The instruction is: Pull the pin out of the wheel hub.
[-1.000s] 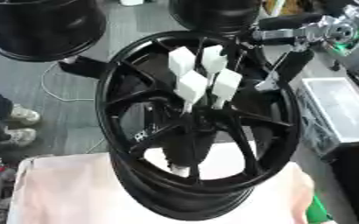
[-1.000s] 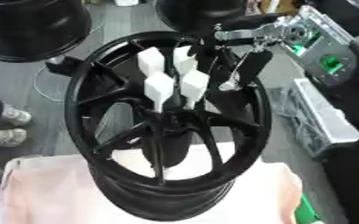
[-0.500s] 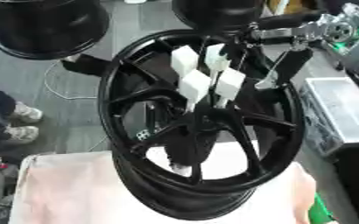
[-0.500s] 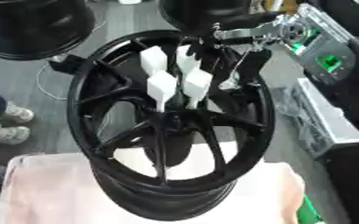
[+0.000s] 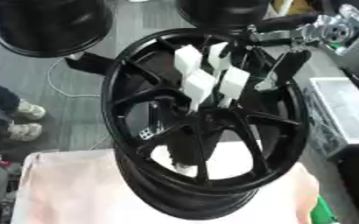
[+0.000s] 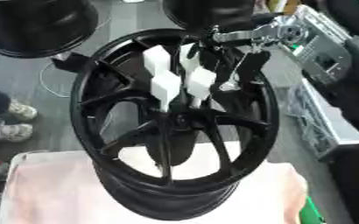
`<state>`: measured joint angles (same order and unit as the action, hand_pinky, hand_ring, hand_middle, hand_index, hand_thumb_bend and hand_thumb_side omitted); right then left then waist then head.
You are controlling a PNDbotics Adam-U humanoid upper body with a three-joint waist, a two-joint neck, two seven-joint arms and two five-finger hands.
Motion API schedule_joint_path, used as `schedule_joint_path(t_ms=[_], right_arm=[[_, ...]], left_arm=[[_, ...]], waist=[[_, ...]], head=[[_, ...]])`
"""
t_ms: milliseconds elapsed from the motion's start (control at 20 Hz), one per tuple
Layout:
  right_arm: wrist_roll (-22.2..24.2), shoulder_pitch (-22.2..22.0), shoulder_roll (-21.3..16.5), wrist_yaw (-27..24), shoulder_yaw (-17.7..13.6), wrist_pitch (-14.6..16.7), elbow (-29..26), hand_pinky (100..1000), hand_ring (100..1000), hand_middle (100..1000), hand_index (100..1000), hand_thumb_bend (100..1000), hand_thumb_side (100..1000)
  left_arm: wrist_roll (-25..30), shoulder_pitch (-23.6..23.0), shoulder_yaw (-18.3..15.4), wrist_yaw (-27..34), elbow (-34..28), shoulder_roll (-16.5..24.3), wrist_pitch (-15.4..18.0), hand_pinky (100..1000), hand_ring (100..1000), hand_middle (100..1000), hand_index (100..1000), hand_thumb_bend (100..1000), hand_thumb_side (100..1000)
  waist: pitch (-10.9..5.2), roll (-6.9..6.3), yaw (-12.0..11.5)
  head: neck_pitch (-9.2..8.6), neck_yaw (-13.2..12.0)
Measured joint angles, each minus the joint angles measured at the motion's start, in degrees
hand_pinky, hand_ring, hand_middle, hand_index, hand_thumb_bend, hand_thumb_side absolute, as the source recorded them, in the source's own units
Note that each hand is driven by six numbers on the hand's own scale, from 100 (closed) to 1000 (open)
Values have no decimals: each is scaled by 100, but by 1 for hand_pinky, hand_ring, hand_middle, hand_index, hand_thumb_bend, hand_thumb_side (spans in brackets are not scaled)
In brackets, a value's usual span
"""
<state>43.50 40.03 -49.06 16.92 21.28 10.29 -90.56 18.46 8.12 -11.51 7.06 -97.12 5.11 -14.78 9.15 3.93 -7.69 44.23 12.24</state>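
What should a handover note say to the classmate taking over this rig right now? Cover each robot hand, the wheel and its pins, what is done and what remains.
Right robot hand: reaching in from the upper right, down over the wheel hub's upper rim beside the white pins; finger state unclear.
Left robot hand: partly in view, behind the wheel's left side.
Wheel hub: black, tilted, resting on the pale cloth.
Done: approach only; four white pins are in the hub centre.
Left: grasp a pin and pull it out.

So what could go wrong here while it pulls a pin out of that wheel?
The wheel stands tilted on the cloth-covered table, so a sideways tug could shift or tip it. The four white pins sit close together, so the right hand reaching over the rim might knock a neighbouring one. Its fingers are hard to see against the black spokes.
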Motion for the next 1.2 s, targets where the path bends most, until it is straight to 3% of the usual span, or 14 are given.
schedule_joint_path(t_ms=[550, 1200], right_arm=[[-23, 0, 41, 49, 63, 46, 47, 413, 389, 739, 839, 347, 207], [-13, 1, 47, 154, 65, 129, 103, 405, 380, 734, 802, 209, 100]], left_arm=[[1, 2, 0, -1, 0, 0, 0, 539, 625, 627, 687, 279, 991], [1, 2, 0, -1, 0, 0, 1, 539, 624, 626, 686, 280, 990]], waist=[[7, 8, -7], [12, 7, -20]], head=[[0, -1], [0, -3]])
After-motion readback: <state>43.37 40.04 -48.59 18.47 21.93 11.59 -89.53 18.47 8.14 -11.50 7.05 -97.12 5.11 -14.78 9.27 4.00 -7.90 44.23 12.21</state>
